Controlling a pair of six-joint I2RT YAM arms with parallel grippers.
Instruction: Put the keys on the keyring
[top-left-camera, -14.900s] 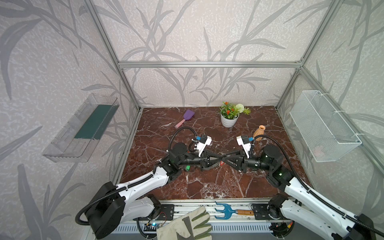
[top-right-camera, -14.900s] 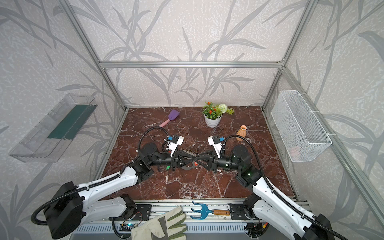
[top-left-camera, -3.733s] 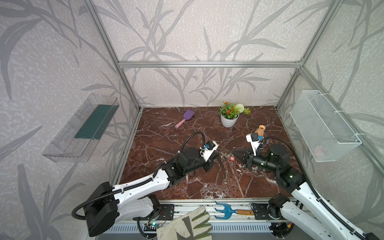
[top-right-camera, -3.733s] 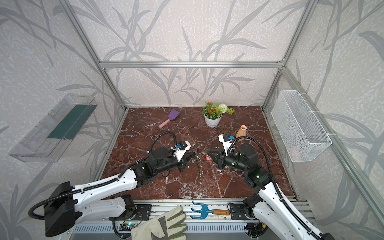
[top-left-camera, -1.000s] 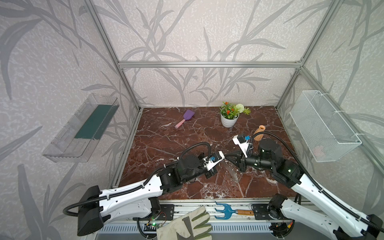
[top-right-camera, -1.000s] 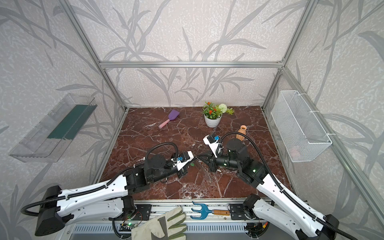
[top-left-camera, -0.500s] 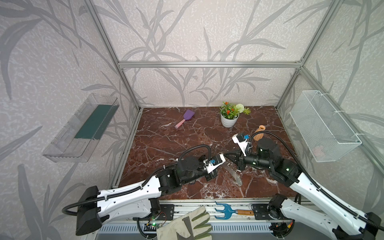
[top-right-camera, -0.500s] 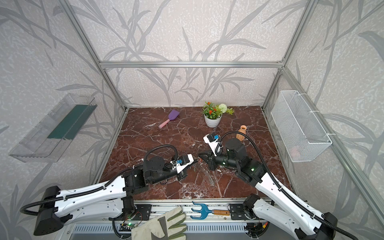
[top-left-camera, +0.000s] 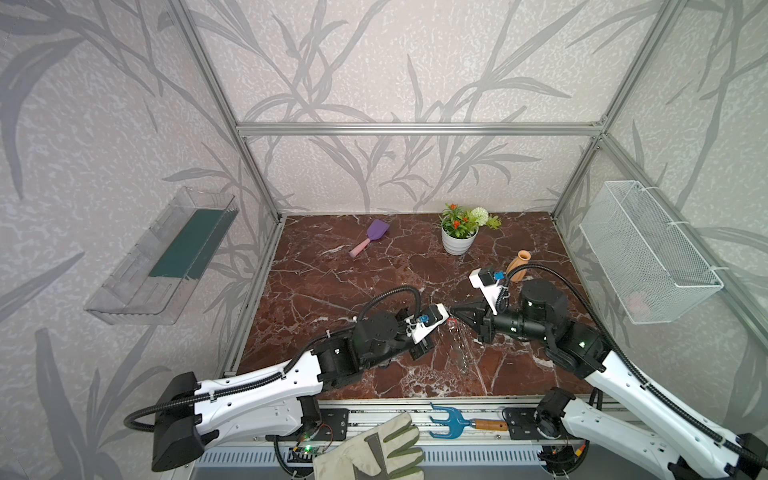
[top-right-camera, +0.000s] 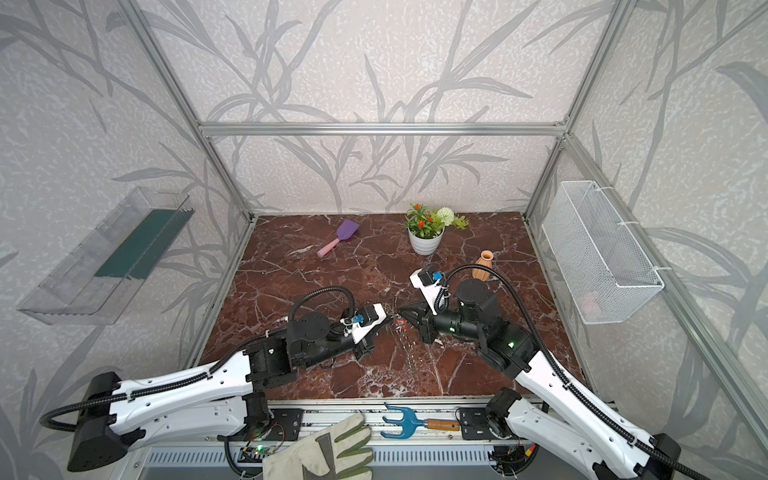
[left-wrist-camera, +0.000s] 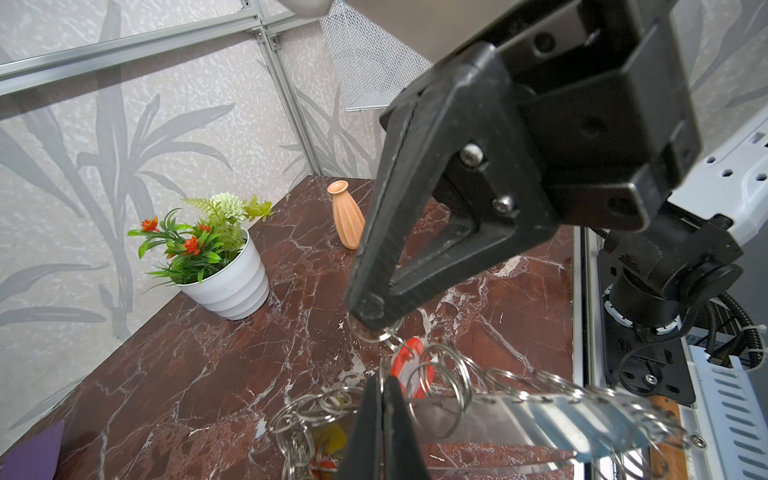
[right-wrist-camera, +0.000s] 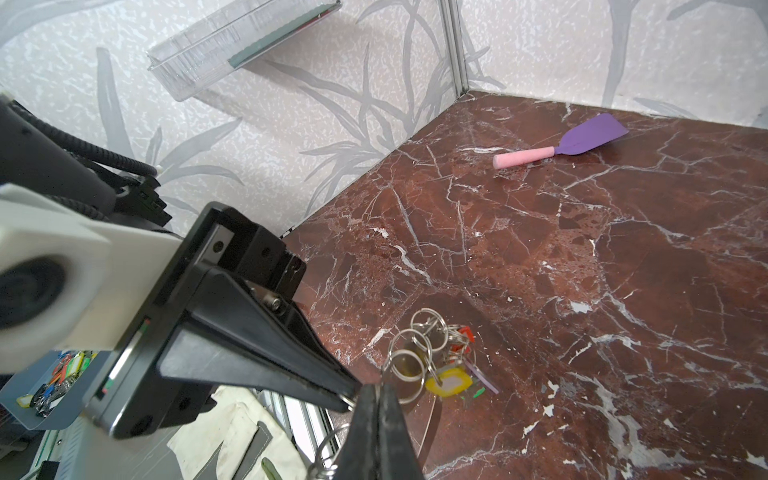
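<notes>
Both grippers meet tip to tip above the front middle of the marble floor. My left gripper (top-left-camera: 445, 323) (left-wrist-camera: 382, 380) is shut on a silver ring of the keyring (left-wrist-camera: 540, 419) (top-left-camera: 460, 351), whose grey band hangs down from it. My right gripper (top-left-camera: 453, 311) (right-wrist-camera: 376, 388) is shut on the small loop of a red key (left-wrist-camera: 409, 365) (top-right-camera: 400, 322), right against the left fingertips. In the right wrist view a bunch of rings (right-wrist-camera: 415, 349) carries the yellow (right-wrist-camera: 449, 382), red (right-wrist-camera: 461, 334), lilac and green keys.
At the back lie a purple spatula (top-left-camera: 372, 237), a white plant pot (top-left-camera: 457, 243) and an orange vase (top-left-camera: 518, 266). A wire basket (top-left-camera: 644, 257) hangs on the right wall, a clear tray (top-left-camera: 166, 257) on the left. A glove (top-left-camera: 374, 451) and blue rake (top-left-camera: 453, 422) lie at the front rail.
My right gripper has moved a little left, up to the left gripper's tip. Both stay shut and the band still hangs below them.
</notes>
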